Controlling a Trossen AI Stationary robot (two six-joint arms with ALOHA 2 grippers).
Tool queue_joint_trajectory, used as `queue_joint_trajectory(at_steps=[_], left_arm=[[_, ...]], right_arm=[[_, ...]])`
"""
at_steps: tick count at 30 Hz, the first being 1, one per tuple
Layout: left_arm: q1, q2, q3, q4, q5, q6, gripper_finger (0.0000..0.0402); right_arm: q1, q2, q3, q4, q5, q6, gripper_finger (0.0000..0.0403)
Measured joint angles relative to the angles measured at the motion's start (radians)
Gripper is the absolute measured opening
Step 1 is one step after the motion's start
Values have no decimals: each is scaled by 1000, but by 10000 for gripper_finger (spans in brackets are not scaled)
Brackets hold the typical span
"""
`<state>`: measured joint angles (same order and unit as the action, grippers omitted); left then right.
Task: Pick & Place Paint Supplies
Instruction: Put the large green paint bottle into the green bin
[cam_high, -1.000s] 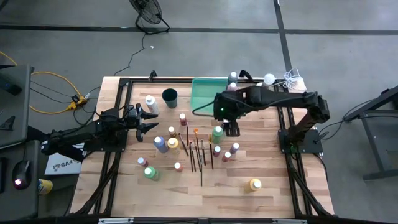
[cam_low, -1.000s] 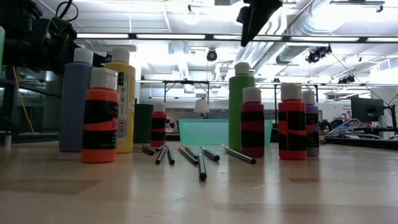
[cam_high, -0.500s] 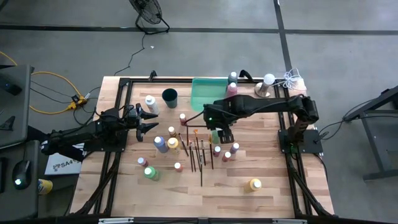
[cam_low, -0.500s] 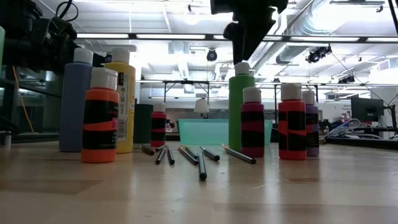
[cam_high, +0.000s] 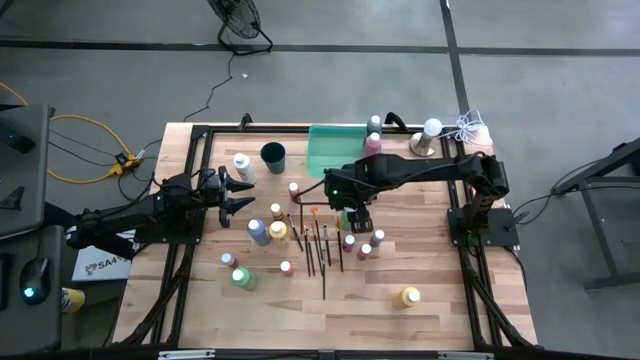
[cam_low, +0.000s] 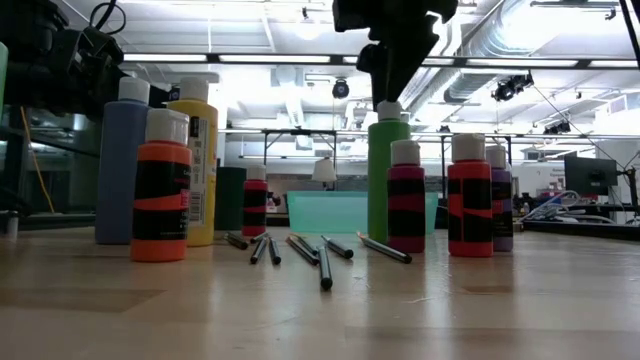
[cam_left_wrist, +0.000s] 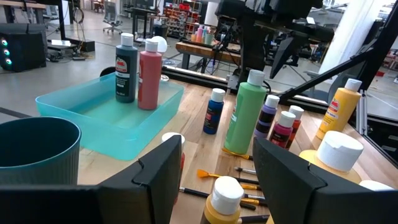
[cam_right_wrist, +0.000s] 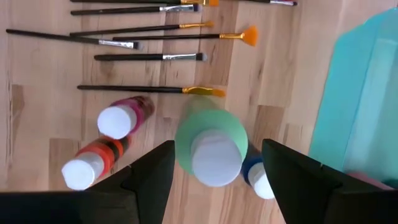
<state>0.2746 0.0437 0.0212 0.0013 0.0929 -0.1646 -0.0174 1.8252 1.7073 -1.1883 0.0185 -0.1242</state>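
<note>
A tall green paint bottle (cam_low: 388, 180) with a pale cap (cam_right_wrist: 214, 155) stands upright on the table among smaller bottles. My right gripper (cam_high: 356, 213) hangs over it, pointing steeply down and open. Its fingers stand on either side of the cap, just above it in the low view, with a gap on each side. Several dark-handled paintbrushes (cam_high: 318, 245) lie flat to the bottle's left. My left gripper (cam_high: 240, 190) waits open and level at the table's left side, with nothing between its fingers.
The translucent green tray (cam_high: 325, 150) at the far side holds two bottles (cam_left_wrist: 138, 71). A dark round cup (cam_high: 273, 154) stands left of it. Red, pink and purple bottles (cam_low: 470, 205) crowd the green one; blue and yellow bottles (cam_high: 268, 232) stand left of the brushes. A yellow bottle (cam_high: 410, 296) sits near the front.
My right gripper has come down and moved a little toward the table's left edge, from higher and to the right of the green bottle to just over its cap. Its fingers keep the same gap. The bottles and brushes stay where they were.
</note>
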Motion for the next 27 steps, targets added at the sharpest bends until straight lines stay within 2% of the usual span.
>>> queue_joint_trajectory(at_steps=[9,23,27], left_arm=[[0,0,0,0,0,0,194],[0,0,0,0,0,0,194],[0,0,0,0,0,0,194]], right_arm=[[0,0,-68,27,2,-1,235],[0,-5,-68,39,5,15,235],[0,-5,-68,39,5,15,220]])
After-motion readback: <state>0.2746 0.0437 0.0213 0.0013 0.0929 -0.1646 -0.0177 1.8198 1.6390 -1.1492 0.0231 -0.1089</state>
